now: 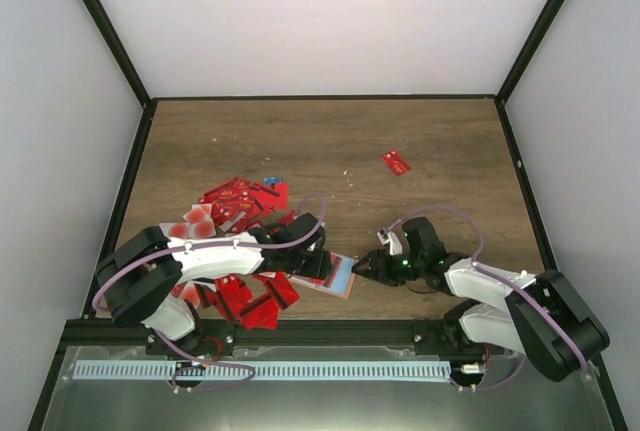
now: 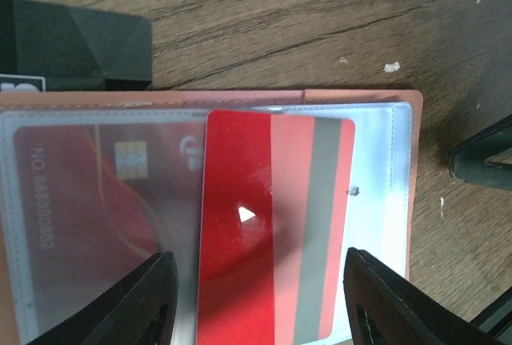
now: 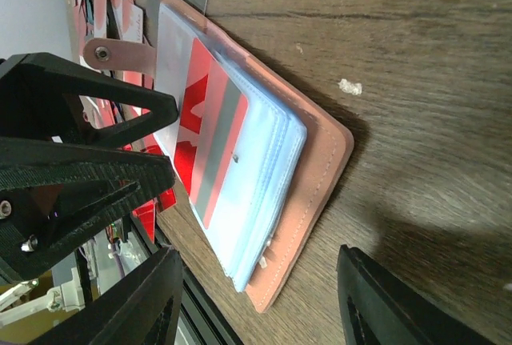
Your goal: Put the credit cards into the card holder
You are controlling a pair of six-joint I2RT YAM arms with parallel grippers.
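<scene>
While a red, grey-striped plastic card (image 2: 272, 225) is lying on the open salmon-tan card holder (image 2: 352, 97), the left gripper (image 2: 260, 255) is straddling it, spread; the right gripper (image 3: 258, 253) is gaping nearby.

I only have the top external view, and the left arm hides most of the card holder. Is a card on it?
Observer: Yes, a red card with a grey stripe lies on top of the card holder's clear sleeves.
Operator: Any card already sleeved?
Observer: One, a card with a chip, sits behind the plastic beside it.
Operator: And the right end effector?
Observer: The right end effector is open, pointed at the holder's corner.
</scene>
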